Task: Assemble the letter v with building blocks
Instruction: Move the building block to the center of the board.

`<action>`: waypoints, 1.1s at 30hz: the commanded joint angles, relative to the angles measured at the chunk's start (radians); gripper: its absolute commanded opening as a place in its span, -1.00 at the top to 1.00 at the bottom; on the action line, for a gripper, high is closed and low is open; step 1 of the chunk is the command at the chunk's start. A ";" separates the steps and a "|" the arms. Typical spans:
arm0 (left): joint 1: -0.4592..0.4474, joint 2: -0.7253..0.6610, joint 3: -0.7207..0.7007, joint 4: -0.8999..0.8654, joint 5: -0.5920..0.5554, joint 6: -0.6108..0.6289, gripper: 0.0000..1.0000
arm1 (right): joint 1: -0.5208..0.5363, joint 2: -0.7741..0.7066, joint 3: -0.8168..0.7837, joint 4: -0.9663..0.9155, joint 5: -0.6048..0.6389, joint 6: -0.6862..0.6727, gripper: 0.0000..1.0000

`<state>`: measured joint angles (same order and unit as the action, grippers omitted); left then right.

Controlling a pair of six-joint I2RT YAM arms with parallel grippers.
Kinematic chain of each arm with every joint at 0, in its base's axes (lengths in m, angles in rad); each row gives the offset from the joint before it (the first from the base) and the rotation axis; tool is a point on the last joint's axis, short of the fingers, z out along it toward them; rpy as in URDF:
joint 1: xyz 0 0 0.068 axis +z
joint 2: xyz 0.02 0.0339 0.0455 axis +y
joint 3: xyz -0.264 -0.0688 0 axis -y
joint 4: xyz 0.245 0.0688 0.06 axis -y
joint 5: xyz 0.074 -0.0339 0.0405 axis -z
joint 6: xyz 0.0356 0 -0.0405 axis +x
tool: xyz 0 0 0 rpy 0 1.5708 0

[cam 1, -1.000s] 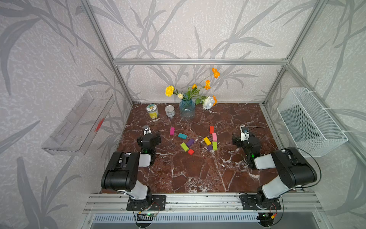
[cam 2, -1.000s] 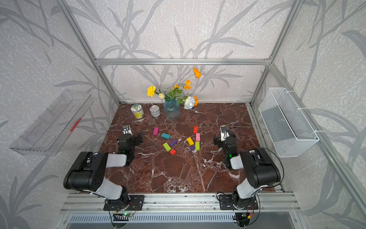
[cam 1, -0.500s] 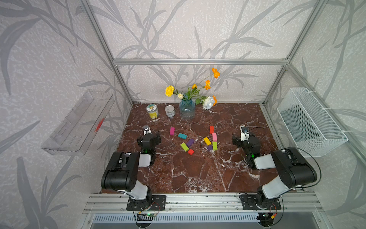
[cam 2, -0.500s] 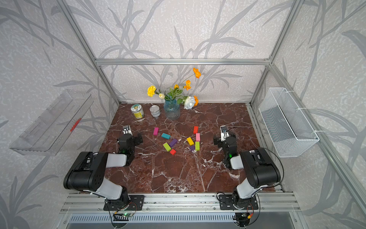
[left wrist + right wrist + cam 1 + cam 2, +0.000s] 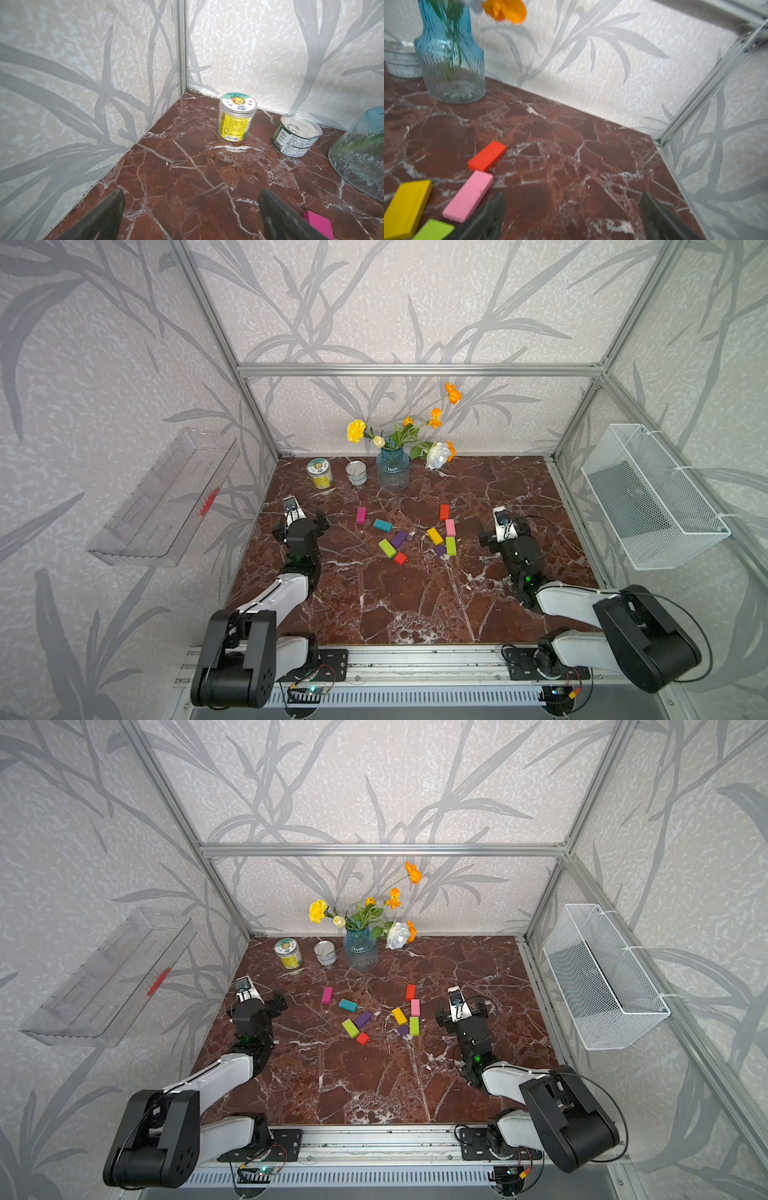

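A: What holds what?

B: By the back wall, a ribbed blue glass vase (image 5: 392, 472) holds flowers (image 5: 434, 418). Beside it stand a plastic jar (image 5: 320, 475) with a printed lid on and a metal tin (image 5: 356, 473) with its pull-tab top sealed. A clear tray (image 5: 162, 497) on the left wall has something small and red in it; I can't tell what. A white wire basket (image 5: 652, 497) hangs on the right wall.

A: And the blocks?

B: They all lie flat mid-table (image 5: 415, 605), on red-brown marble with white veins, between the arms. They are smooth and solid-coloured. On the left, the magenta bar (image 5: 361, 515) points at the back wall and the teal bar (image 5: 382, 525) lies nearly crosswise. The purple bar (image 5: 399, 539) and lime bar (image 5: 387, 548) lie close together on diagonals, with the red cube (image 5: 400, 558) just in front. On the right, the red bar (image 5: 444, 512), pink bar (image 5: 450, 527) and second lime bar (image 5: 451, 546) form a rough line running front to back. The yellow bar (image 5: 435, 536) slants beside the pink bar, and the purple cube (image 5: 440, 550) sits just beside the second lime bar.

A: Grippers?

B: The left gripper (image 5: 192, 193) has its jaws spread wide, holding nothing, over bare marble and facing the jar. The right gripper (image 5: 572, 195) is just as wide and holds nothing, with the pink bar near one finger.
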<state>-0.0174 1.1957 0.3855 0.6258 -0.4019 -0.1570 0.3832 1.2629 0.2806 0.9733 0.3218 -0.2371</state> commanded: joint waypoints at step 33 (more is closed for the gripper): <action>-0.200 -0.037 0.280 -0.597 0.302 -0.224 -0.55 | 0.285 0.438 0.852 -1.009 -0.502 0.406 -0.52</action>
<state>-0.2153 1.1473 0.6468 0.0338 -0.1261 -0.3546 0.6456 1.6592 1.0790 -0.0154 -0.1299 0.1627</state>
